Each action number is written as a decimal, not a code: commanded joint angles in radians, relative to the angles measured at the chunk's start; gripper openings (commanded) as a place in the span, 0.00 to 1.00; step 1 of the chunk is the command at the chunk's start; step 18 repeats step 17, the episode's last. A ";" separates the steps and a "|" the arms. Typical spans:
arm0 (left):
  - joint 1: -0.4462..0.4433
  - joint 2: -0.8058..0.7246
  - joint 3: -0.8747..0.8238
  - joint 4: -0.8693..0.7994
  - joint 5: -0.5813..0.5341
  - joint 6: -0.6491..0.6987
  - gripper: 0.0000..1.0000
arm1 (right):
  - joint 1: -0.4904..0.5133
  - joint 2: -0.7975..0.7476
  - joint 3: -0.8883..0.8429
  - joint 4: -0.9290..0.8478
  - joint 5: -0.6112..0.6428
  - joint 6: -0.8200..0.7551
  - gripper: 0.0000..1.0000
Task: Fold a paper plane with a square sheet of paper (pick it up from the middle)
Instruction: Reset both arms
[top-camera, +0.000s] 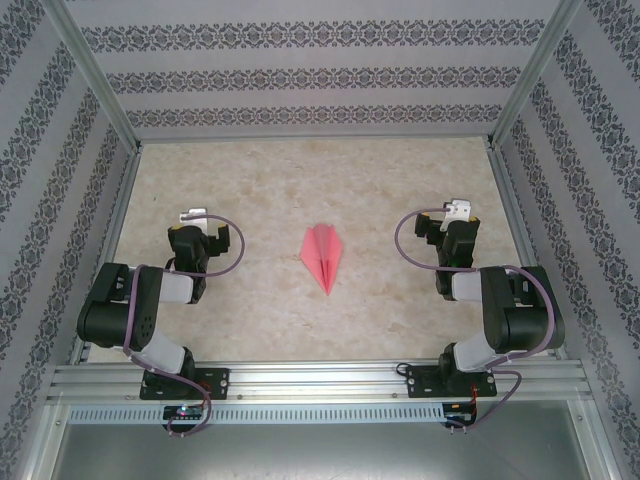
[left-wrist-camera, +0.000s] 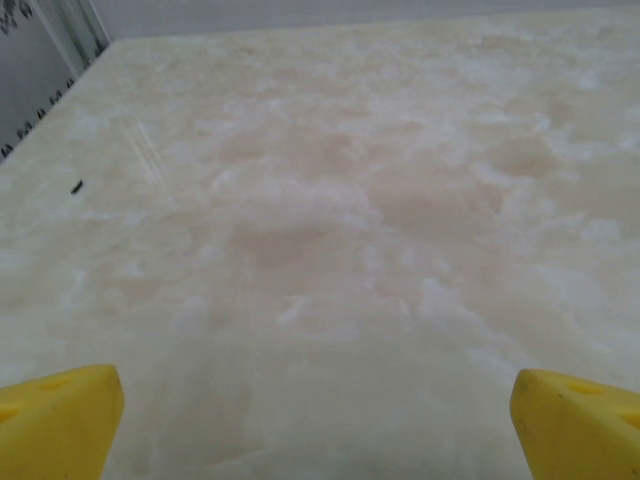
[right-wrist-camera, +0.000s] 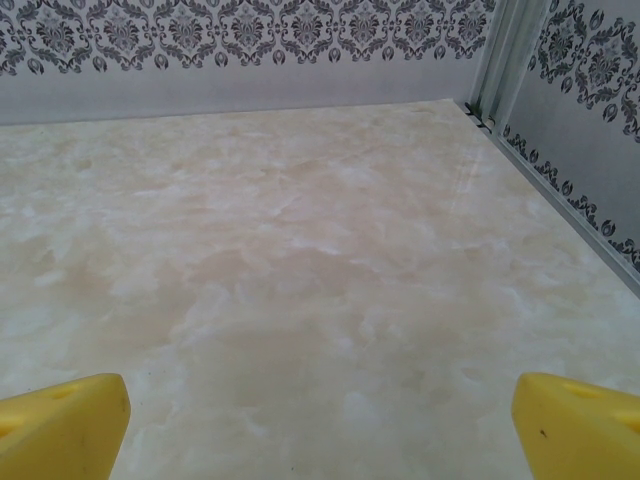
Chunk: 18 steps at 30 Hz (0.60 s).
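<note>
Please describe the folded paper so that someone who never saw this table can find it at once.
Start from the pale marbled table enclosed by patterned walls. Near its middle, between the left arm and the right arm, lies the paper plane. It alone is pink-red: a narrow folded dart with its sharp tip toward the arms' bases.

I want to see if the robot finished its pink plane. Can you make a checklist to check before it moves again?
1. Paper plane folded into a pointed dart: ok.
2. Plane lying on the table, between the two arms: ok.
3. Left fingers open, nothing in them: ok.
4. Right fingers open, nothing in them: ok.
5. Both arms well apart from the plane: ok.
6. Creases neat and even: cannot tell, too small.
</note>
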 joint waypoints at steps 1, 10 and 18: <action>-0.010 -0.005 0.008 0.095 -0.012 0.022 1.00 | 0.007 -0.018 0.008 0.042 -0.010 0.009 0.98; -0.010 -0.006 0.020 0.074 0.027 0.033 1.00 | 0.007 -0.019 0.009 0.042 -0.010 0.009 0.98; -0.005 -0.004 0.023 0.070 0.050 0.037 1.00 | 0.007 -0.019 0.009 0.041 -0.009 0.009 0.98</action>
